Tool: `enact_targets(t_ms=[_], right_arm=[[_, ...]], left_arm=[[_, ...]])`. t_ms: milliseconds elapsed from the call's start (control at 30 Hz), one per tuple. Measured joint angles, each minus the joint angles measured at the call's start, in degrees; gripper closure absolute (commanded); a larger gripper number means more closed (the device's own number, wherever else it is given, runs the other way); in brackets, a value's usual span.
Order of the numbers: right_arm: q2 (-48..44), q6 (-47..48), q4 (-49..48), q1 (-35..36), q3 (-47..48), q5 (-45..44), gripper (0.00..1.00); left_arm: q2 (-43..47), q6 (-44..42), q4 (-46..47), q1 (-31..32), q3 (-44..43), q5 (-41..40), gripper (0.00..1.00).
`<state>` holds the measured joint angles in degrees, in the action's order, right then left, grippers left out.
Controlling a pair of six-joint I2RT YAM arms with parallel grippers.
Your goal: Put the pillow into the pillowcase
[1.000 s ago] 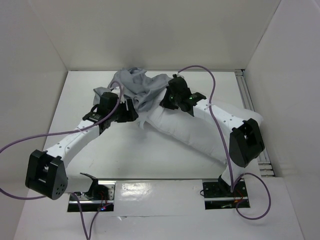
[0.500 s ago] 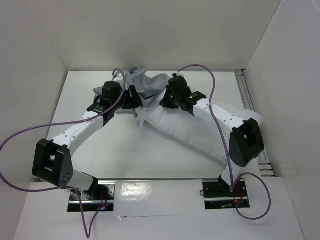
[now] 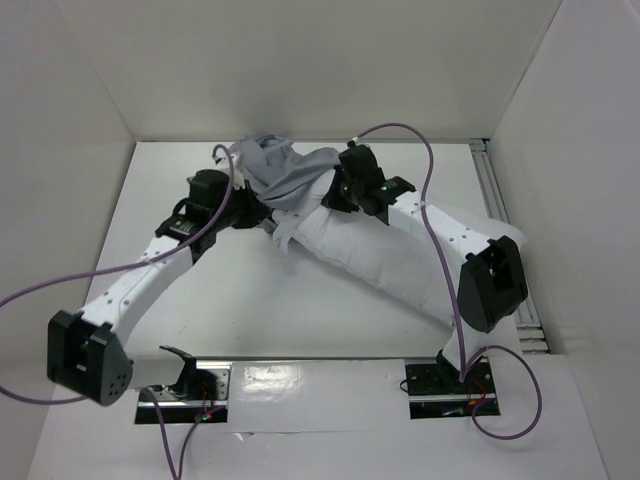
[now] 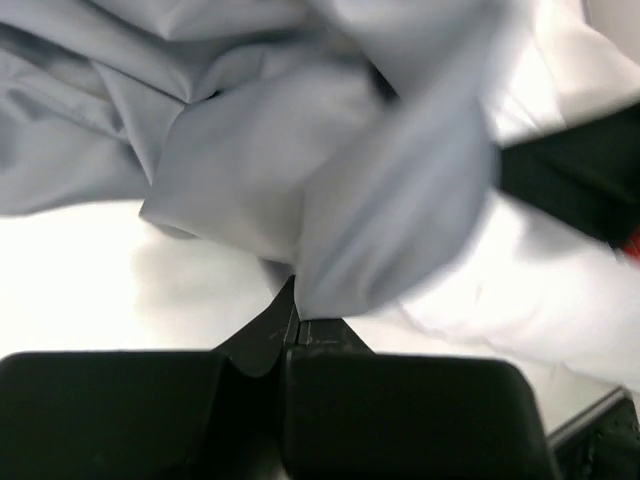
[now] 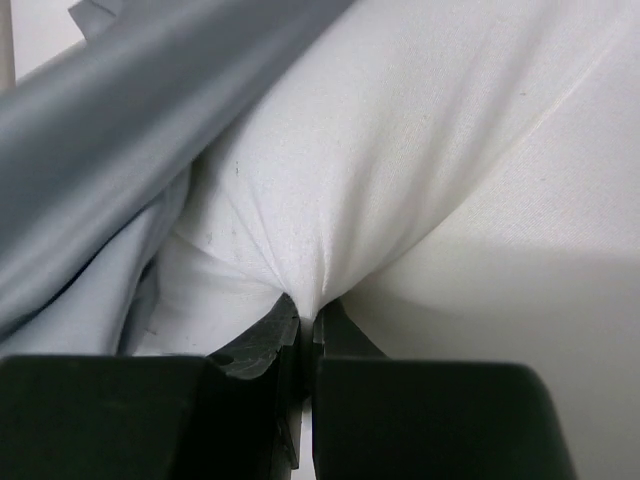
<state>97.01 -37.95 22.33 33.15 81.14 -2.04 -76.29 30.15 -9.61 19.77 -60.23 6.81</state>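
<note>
1. Pillow (image 3: 370,255): lies slantwise on the white bench (image 3: 240,290), from far centre down toward the near right. The right arm stretches over it.
2. Pillowcase (image 3: 285,170): bunched in a wrinkled heap at the far middle of the bench, draped over the pillow's far end. Most of the pillow is outside it.
3. Left tool (image 3: 262,210): at the left edge of the grey heap. In the wrist view its jaws are pressed together (image 4: 292,318), with a fold of pillowcase (image 4: 260,170) running down into the tips. Pillow (image 4: 520,290) is just right of it.
4. Right tool (image 3: 330,195): at the pillow's far end. Jaws clamped (image 5: 305,315) on a pinch of pillow fabric (image 5: 400,150), with creases fanning out from the tips. Grey pillowcase (image 5: 120,130) lies just beside, on the left.
</note>
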Motion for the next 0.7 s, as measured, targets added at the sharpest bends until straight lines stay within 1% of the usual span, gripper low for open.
enact_targets(t_ms=[133, 200, 300, 467, 633, 667, 700], right_arm=[[0.5, 0.0, 0.5, -1.5, 1.7, 1.5, 1.00], [0.5, -0.1, 0.4, -1.8, 2.4, 3.6, 1.00], [0.7, -0.1, 0.4, -1.8, 3.1, 5.7, 1.00], [1.9, -0.1, 0.6, -1.7, 4.4, 6.6, 1.00], [6.5, -0.1, 0.1, -0.5, 7.6, 5.6, 1.00], [7.0, -0.1, -0.3, -0.2, 7.6, 5.5, 1.00], [7.3, -0.2, -0.5, 0.1, 7.6, 5.5, 1.00]], left_arm=[[10.6, 0.1, -4.0, 0.0, 3.0, -0.1, 1.00], [13.6, 0.1, -5.5, 0.4, 3.3, 0.0, 1.00], [15.7, 0.1, -8.0, 0.4, 3.3, 0.0, 1.00], [14.7, 0.0, -12.2, 1.2, 2.3, 2.7, 1.00], [7.7, -0.9, -17.6, 7.4, -4.3, 3.8, 1.00], [6.7, -1.4, -18.6, 8.9, -5.2, 3.4, 0.98], [5.8, -1.7, -20.1, 10.5, -5.8, 2.7, 0.85]])
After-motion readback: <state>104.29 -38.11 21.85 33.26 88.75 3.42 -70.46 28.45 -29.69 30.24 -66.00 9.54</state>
